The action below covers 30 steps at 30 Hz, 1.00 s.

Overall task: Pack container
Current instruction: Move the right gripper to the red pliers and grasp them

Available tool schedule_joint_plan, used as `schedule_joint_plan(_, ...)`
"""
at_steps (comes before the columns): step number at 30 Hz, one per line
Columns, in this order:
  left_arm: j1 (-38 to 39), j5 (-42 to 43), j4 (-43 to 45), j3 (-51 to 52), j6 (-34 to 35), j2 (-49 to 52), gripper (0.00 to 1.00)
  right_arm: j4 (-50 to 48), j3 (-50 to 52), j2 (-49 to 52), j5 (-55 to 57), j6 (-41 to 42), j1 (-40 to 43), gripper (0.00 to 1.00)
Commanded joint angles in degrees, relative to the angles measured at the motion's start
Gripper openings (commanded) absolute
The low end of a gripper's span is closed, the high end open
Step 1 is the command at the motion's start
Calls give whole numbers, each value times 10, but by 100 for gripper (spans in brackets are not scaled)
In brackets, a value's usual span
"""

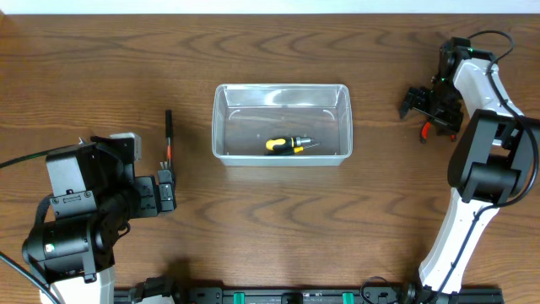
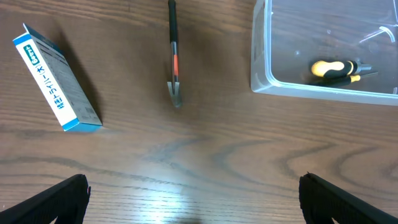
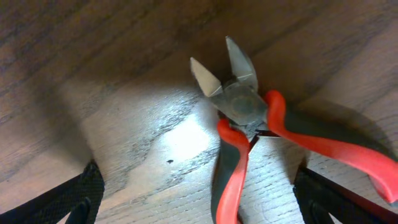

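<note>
**Container mid-table, both claws spread**

Clear container (image 1: 245, 118) in the middle of the wooden table (image 1: 363, 219), upright and open at the top. Holds two yellow-and-black screwdrivers (image 1: 287, 145), lying flat near the front wall.

Left gripper (image 2: 193, 183) high over the wood, off to the container's left. Fingers (image 2: 56, 199) wide apart, grasping nothing. Ahead of it in the wrist view, a slim black tool with a red band (image 2: 174, 56), flat on the table and clear of the container's left wall. Further left, a blue-and-white box (image 2: 57, 79), lying at a slant. Touches neither.

Right gripper (image 3: 199, 180) well off to the container's right, likewise released. Hangs close over red-handled pliers (image 3: 239, 109) that lie flat on the wood with their cutting tips parted. Handles running back toward the spread fingers (image 3: 74, 199). Cannot tell whether the right-hand handle touches a finger.
</note>
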<state>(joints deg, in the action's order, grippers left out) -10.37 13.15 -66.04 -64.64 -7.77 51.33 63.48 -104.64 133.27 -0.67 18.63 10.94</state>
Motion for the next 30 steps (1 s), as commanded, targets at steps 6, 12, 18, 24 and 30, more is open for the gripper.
schedule_joint_plan(6, 2, -3, -1, -11, -8, -1, 98, -13, 41, 25, 0, -24, 9, 84)
schedule_joint_plan(12, 2, -3, -2, -11, -8, -1, 98, -12, 41, 25, -1, -24, 9, 50)
schedule_joint_plan(18, 2, -3, -1, -11, -8, -1, 98, -10, 41, 25, 0, -24, 9, 35)
schedule_joint_plan(24, 2, -3, -1, -11, -8, -1, 98, -9, 41, 25, 0, -24, 9, 24)
schedule_joint_plan(30, 2, -3, -1, -11, -8, -1, 98, -9, 41, 25, 0, -24, 9, 13)
